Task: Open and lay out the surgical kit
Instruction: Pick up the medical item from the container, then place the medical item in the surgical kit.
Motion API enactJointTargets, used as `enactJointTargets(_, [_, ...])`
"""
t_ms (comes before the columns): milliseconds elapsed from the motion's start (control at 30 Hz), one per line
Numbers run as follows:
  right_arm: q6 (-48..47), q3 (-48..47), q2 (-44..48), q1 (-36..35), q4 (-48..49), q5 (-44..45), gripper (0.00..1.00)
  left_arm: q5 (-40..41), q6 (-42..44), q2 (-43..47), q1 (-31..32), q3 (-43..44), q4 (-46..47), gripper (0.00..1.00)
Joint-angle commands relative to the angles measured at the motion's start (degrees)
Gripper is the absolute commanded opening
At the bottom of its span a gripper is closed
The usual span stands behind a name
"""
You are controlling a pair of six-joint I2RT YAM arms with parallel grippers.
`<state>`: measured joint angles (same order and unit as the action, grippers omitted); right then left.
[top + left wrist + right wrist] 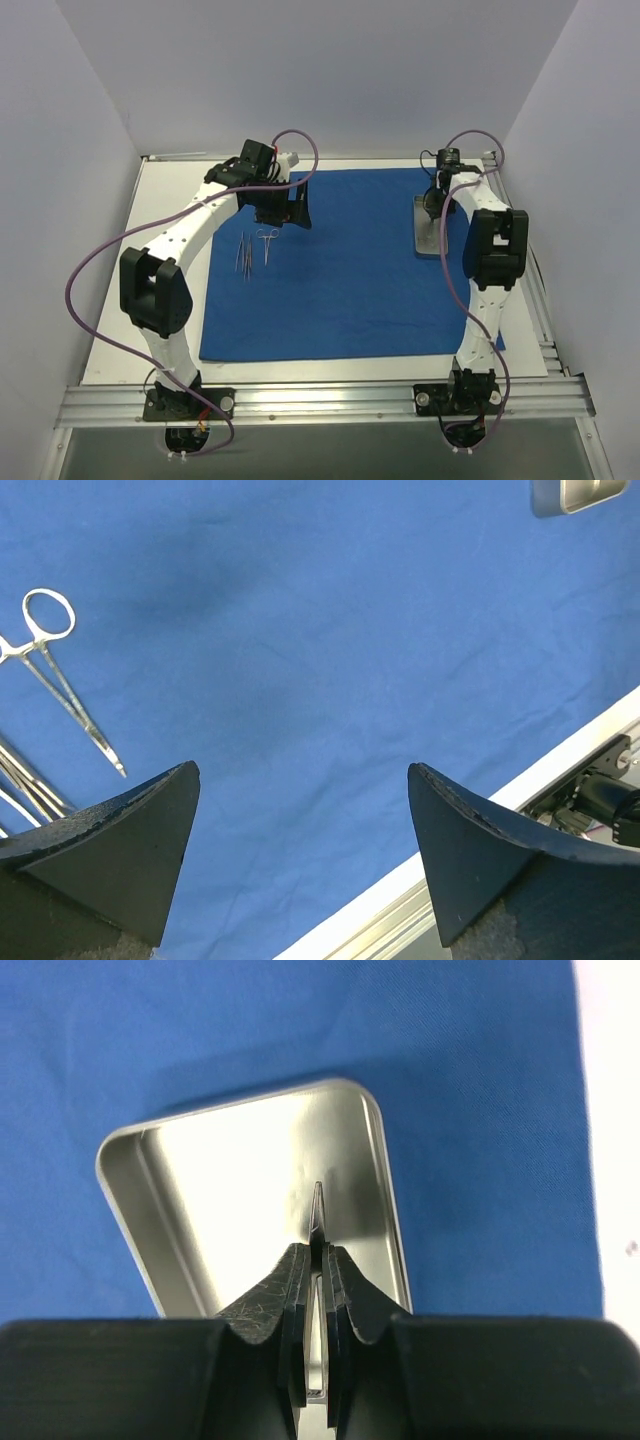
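- Left gripper (288, 208) hangs over the far-left part of the blue cloth (350, 290), which lies flat and unfolded across the middle of the white table (165, 270).
- Left wrist view: fingers (130, 830) spread wide, nothing between them, only bare cloth (350, 630) below. Not touching anything.
- Just near-left of that gripper: ring-handled forceps (268, 244) flat on the cloth, rings toward the far side, tip toward the near side. Shut, as the left wrist view shows it (78, 706).
- Beside the forceps, on their left: a small cluster of other thin silver instruments (244, 256), lying roughly parallel. Too small to tell them apart; only their ends show in the wrist view (22, 785).
- Centre of the cloth: bare.
- Right side: shallow rectangular metal tray (428, 240) sits on the cloth near its far-right corner, long side running near to far.
- Right gripper (432, 203) is over the tray's far end, pointing down.
- Right wrist view: fingers (290, 1290) pressed together, pinching a thin pointed metal instrument (318, 1215). Its tip sticks out past the fingertips, above the tray floor (230, 1190). Can't tell whether the tip touches the tray.
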<state>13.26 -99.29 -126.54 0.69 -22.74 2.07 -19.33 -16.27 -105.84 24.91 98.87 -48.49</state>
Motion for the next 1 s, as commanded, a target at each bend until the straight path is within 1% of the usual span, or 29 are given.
enactJointTargets(0, [0.3,0.6,8.1,-0.3,-3.6,0.1,0.0,-2.5,0.1,3.4,-0.1,0.6,4.2,0.94])
enactJointTargets(233, [0.5,2.8,12.3,-0.3,-2.8,0.0,0.0,-7.3,-0.6,4.3,0.5,-0.2,6.8,0.94])
enactJointTargets(400, [1.3,1.6,13.9,-0.3,-5.4,-1.4,0.0,-9.0,1.1,4.2,2.3,1.1,7.9,0.94])
enactJointTargets(533, [2.4,0.8,16.5,-3.1,-7.7,-5.7,0.0,-11.6,1.0,3.2,5.4,2.0,10.0,0.94])
enactJointTargets(667, [3.7,1.3,19.7,-6.3,-9.1,-7.9,0.0,-15.6,-1.3,1.3,7.8,2.3,14.2,1.0])
enactJointTargets(700, [4.1,1.5,21.1,-7.2,-9.6,-8.1,0.0,-15.7,-1.9,0.7,8.2,2.9,15.1,0.92])
enactJointTargets(800, [6.0,1.7,23.0,-10.5,-10.5,-9.5,0.0,-16.0,-3.2,-2.1,9.5,4.7,15.1,0.85])
enactJointTargets(967, [11.4,3.5,27.1,-14.9,-9.7,-11.7,0.0,-14.9,-5.1,-4.8,11.0,6.2,16.4,0.84])
